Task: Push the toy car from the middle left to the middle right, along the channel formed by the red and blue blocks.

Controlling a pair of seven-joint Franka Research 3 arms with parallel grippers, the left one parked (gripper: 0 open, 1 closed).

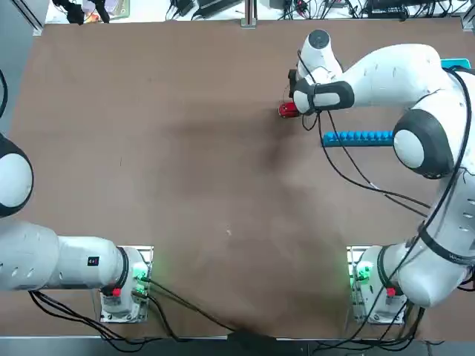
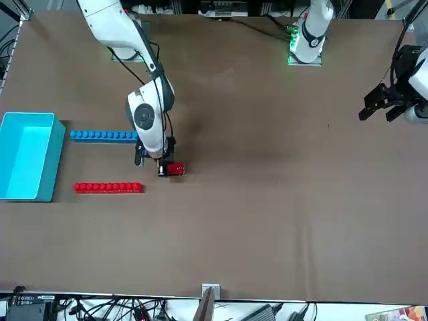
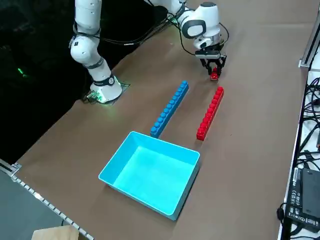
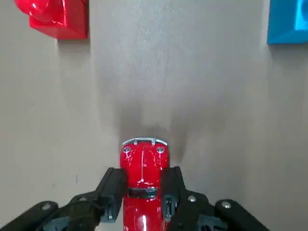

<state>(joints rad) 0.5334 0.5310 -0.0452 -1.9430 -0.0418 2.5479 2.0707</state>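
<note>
Gripping the red car (image 4: 143,166) between 2 right fingers (image 4: 144,192), channel (image 4: 178,19) open ahead.

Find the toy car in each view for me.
Top: upper right, beside the arm's wrist.
Front: left of centre, by the claw.
Right side: top, right of centre.
Right wrist: bottom, near centre, between the fingers.
Shared landmark: the blue bar.

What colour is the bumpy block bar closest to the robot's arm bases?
Blue, showing best in the front view.
</note>
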